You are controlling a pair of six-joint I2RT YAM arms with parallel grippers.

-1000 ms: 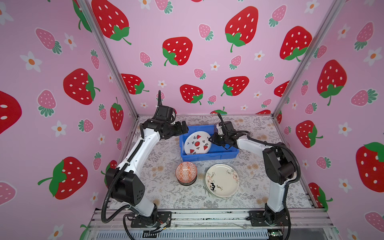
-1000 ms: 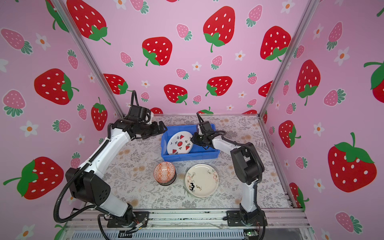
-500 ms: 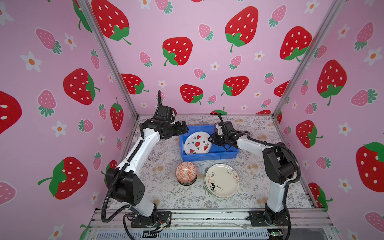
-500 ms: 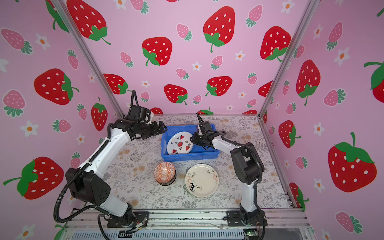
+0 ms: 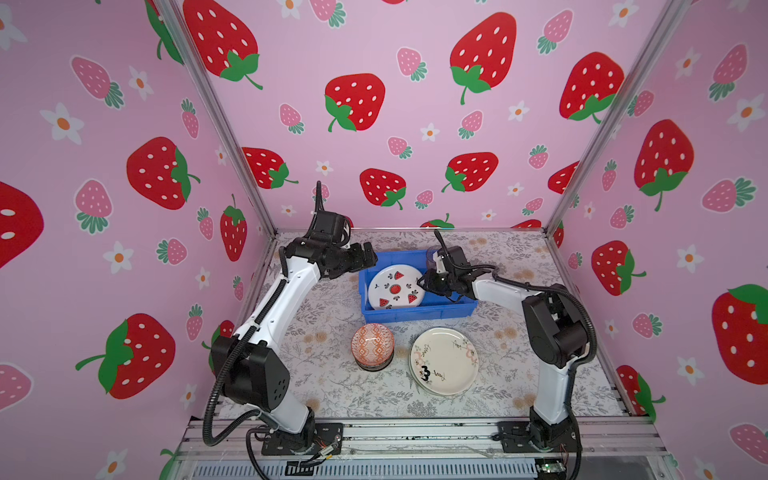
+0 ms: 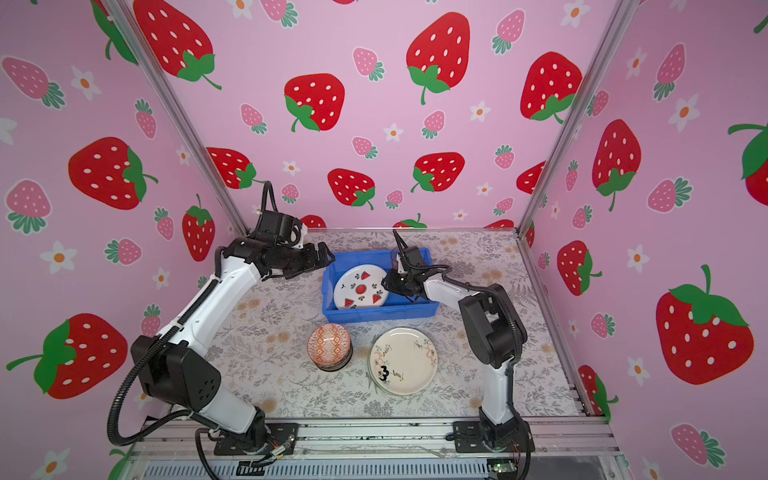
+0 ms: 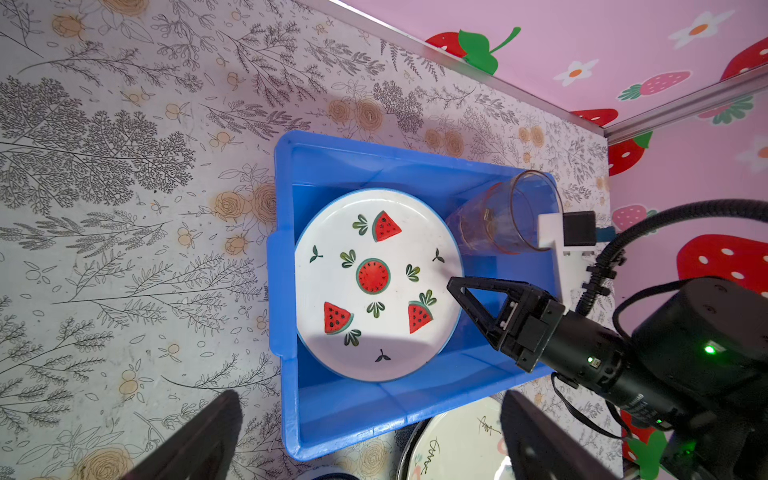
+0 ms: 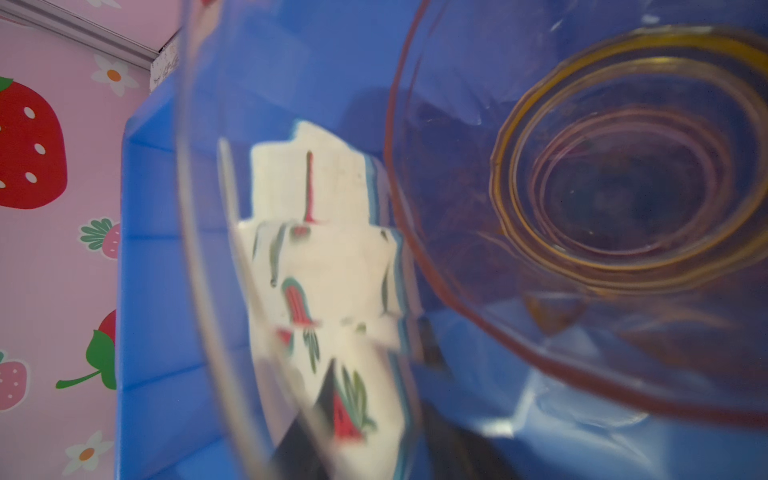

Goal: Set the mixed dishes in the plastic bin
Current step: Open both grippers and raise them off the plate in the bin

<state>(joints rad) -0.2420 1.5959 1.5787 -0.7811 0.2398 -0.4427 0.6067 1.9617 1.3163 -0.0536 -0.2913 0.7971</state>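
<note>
1. Left wrist view showed the watermelon plate (image 7: 374, 282) lying flat inside the blue bin (image 7: 286, 257), with a clear tumbler (image 7: 507, 216) in a corner beside it. I could not tell whether the tumbler stood upright.
2. The right gripper (image 5: 424, 283) hovered over the bin at that plate's rim, carrying nothing I could see. Seen side-on, its jaws' gap could not be judged. The left gripper (image 5: 368, 258) hung spread wide and empty at the bin's left wall.
3. Outside, in front of the bin, the orange bowl (image 5: 372, 345) sat on a darker one, just beside the pale plate (image 5: 444, 360) on the floral table (image 5: 324, 374).
4. I judged all of it stiff, glazed, slippery and breakable. The pale plate lay low, so a pinch on its raised rim looked the only hold. The bowl seemed open side up, wanting a grip across its wall.
5. The watermelon plate filled much of the bin, and the right arm stretched over what room remained. The bowl crowded the pale plate's left edge.
</note>
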